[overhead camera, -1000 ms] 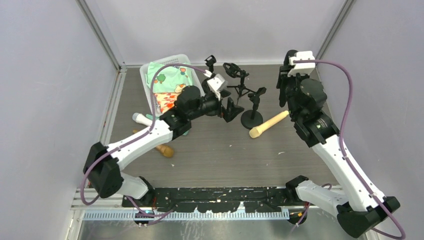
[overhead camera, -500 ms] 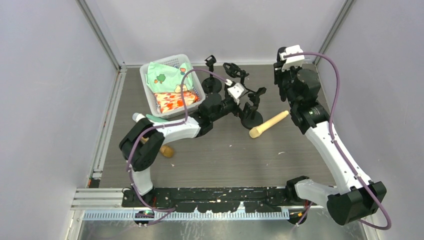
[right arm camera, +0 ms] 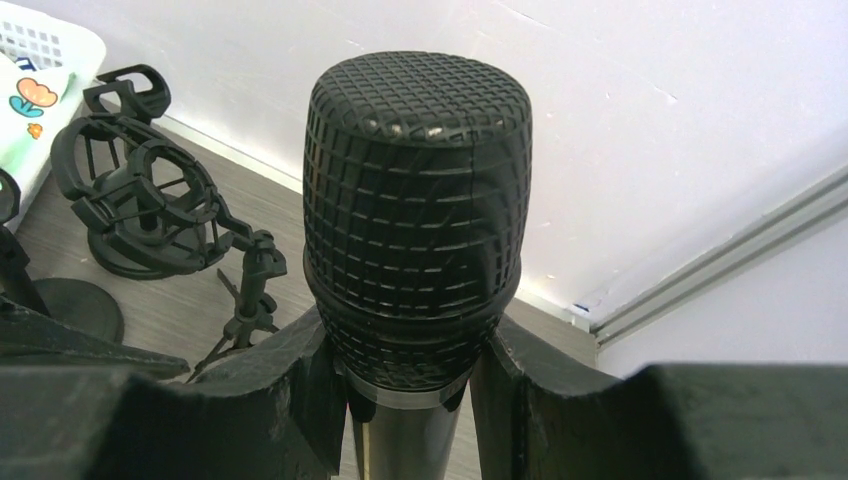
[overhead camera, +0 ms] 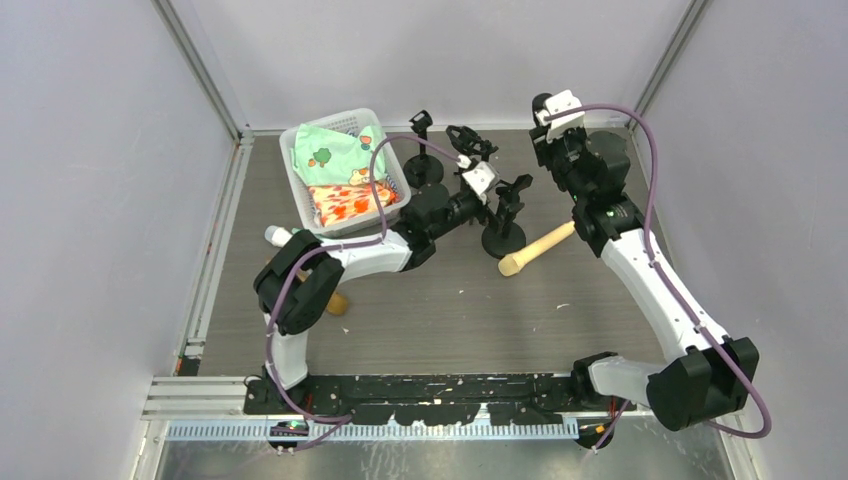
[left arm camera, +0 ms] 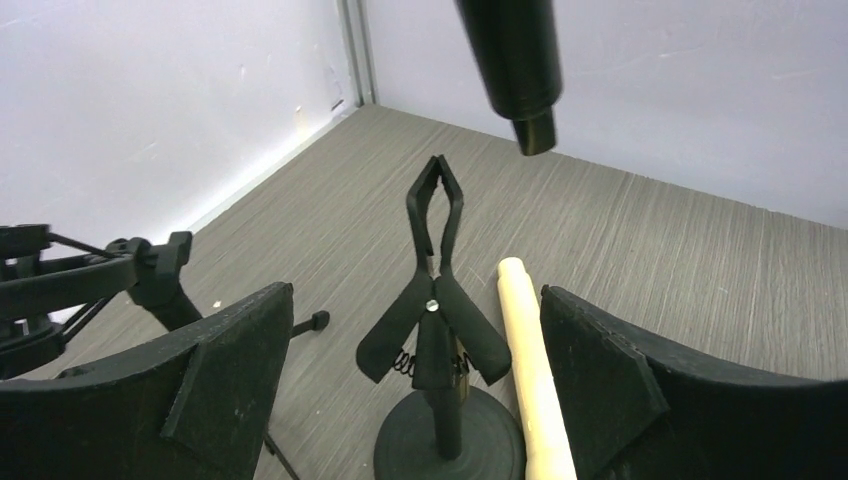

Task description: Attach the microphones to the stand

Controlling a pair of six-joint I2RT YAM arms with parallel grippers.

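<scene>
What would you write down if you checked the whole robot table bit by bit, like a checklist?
Surface: grey wood-grain table, a few pale specks.
Job's things: black microphone held up by the right arm; beige microphone lying beside the clip stand, whose clip is empty; shock-mount stand further back.
Clutter: white basket of colourful cloths at the far left.
Grippers: left pincer open, one finger on either side of the clip stand; right pincer shut on the black microphone.
Cables: purple cable looping along each arm.
Surroundings: pale walls, metal corner posts.
</scene>
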